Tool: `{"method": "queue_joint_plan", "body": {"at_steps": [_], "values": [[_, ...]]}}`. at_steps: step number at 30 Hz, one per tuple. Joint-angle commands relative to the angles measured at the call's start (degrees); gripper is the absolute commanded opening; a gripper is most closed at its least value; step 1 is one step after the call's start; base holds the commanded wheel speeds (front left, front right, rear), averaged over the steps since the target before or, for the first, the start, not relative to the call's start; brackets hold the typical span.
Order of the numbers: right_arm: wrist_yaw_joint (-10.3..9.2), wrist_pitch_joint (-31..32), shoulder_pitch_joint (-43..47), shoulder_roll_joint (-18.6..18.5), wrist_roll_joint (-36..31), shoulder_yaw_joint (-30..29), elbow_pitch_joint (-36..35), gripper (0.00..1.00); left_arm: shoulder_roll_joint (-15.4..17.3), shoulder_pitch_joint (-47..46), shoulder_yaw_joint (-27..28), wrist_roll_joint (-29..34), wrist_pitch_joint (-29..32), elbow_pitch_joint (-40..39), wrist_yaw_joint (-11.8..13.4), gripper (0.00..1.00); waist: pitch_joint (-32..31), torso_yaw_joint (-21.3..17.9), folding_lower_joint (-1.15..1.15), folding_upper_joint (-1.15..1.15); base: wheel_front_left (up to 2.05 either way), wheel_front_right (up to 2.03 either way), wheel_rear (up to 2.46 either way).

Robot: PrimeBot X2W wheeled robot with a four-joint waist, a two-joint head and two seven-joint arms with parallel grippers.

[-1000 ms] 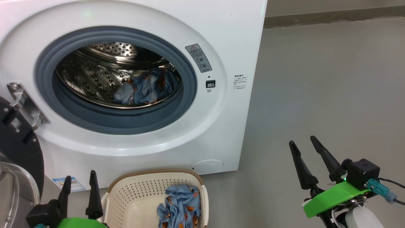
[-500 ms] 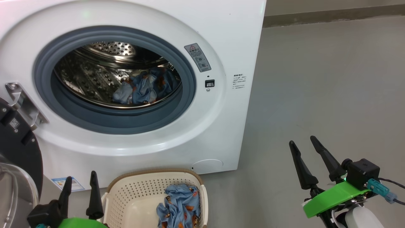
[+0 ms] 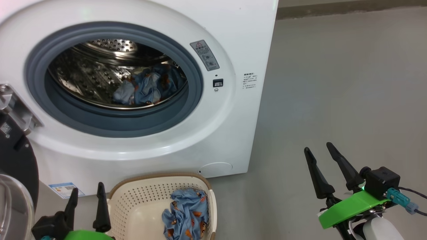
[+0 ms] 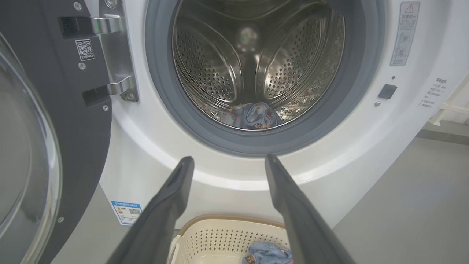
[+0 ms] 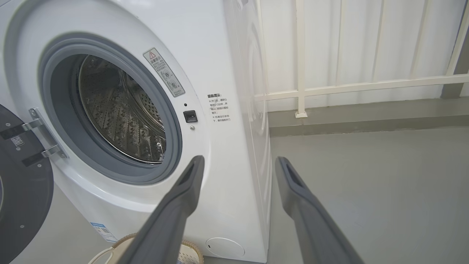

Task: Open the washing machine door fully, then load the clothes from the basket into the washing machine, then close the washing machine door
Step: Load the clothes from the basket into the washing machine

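Just right of the left tool (image 3: 87, 187), the basket (image 3: 156, 175) holds clothes (image 3: 185, 213).

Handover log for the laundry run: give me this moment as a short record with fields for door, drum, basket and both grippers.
door: large round black-rimmed glass washing machine door, swung open leftward on its metal hinge
drum: blue orange-printed clothes bundle inside the white front-loading washing machine
basket: cream perforated plastic basket on the grey floor, blue printed piece inside
left gripper: open, empty, beside basket
right gripper: open, empty, above floor
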Motion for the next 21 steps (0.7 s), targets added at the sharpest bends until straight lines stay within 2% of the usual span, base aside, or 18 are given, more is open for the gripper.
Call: {"method": "queue_joint_plan", "body": {"at_steps": [1, 21], "values": [[0.09, -0.27, -0.66, 0.11, 0.3, 0.98, -1.71, 1.0, 0.67, -2.41, 1.5, -0.25, -0.37, -0.85, -0.28, 1.0, 0.67, -0.27, 0.0, 0.0, 0.0, 0.0, 0.0], [0.09, -0.27, -4.2, 2.16, -0.46, -0.08, -3.26, 1.0, 2.73, -8.79, -0.27, -0.65, -0.27, 2.68, -1.62, 1.0, 11.83, -1.83, 0.0, 0.0, 0.0, 0.0, 0.0]]}}
